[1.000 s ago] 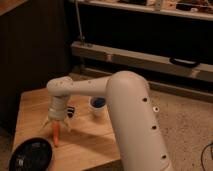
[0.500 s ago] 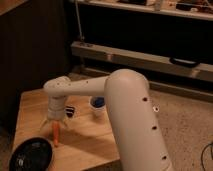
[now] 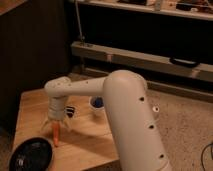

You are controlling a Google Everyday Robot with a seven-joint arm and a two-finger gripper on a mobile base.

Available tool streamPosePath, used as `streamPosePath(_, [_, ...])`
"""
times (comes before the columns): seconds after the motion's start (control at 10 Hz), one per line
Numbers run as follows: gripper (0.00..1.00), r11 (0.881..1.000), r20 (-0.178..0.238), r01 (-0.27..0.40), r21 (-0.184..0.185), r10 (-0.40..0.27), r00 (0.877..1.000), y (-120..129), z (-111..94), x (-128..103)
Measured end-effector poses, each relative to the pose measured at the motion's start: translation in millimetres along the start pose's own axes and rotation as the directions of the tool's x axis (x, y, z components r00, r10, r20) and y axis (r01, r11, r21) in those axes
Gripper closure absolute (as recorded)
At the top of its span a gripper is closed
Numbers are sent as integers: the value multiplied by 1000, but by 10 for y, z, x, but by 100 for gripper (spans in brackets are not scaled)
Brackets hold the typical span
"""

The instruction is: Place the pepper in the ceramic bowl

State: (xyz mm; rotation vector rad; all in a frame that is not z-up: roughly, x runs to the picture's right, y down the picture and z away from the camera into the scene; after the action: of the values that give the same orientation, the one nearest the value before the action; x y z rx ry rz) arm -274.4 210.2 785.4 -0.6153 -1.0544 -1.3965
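Hovering at lower left of frame: gripper (image 3: 55,125), jaws spread, straddling orange pepper (image 3: 56,134) lying flat on wooden table (image 3: 90,140); dark ceramic bowl (image 3: 31,155) near, bottom-left corner.

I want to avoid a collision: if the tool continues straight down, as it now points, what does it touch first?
Most likely the pepper, lying on the wooden table directly under the open tool. Depth is uncertain, so it may already be touching.
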Motion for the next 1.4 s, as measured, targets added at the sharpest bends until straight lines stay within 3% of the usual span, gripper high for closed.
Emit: streamPosePath(1.4, [20, 999, 73, 0, -50, 4, 997, 121, 276, 23])
